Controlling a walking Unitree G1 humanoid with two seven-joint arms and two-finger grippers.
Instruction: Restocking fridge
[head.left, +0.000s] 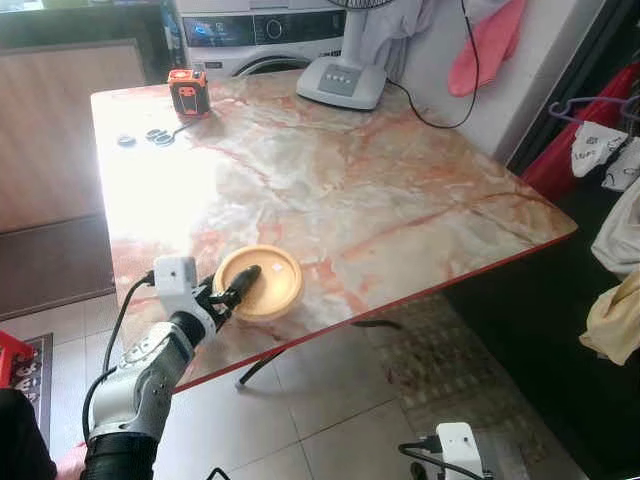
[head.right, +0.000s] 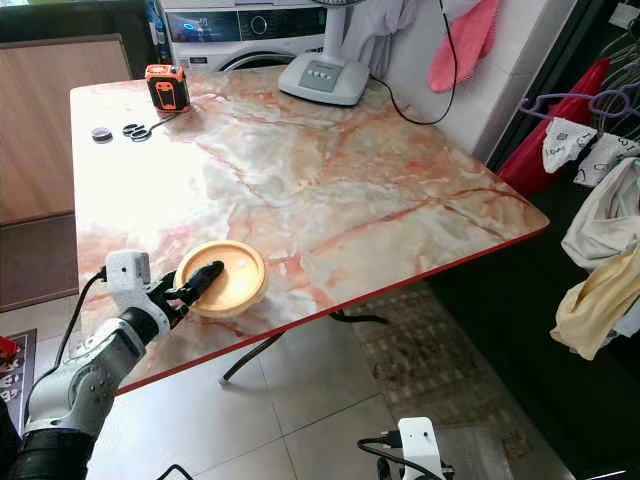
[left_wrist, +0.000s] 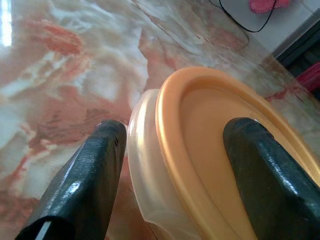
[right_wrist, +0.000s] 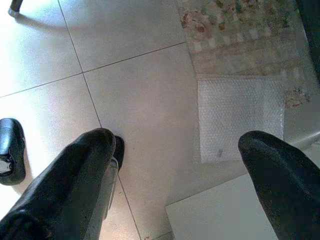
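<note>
The big marble tabletop (head.left: 380, 190) has a round tub (head.left: 262, 283) with an orange lid near its front edge. The left gripper (head.left: 238, 286) is right at the tub, fingers wide apart. One finger is over the lid and one is beside the tub wall, not squeezing yet. The left arm is much nearer to the tub. The right gripper (right_wrist: 175, 165) hangs open over the floor, holding nothing. What is inside the tub is hidden.
</note>
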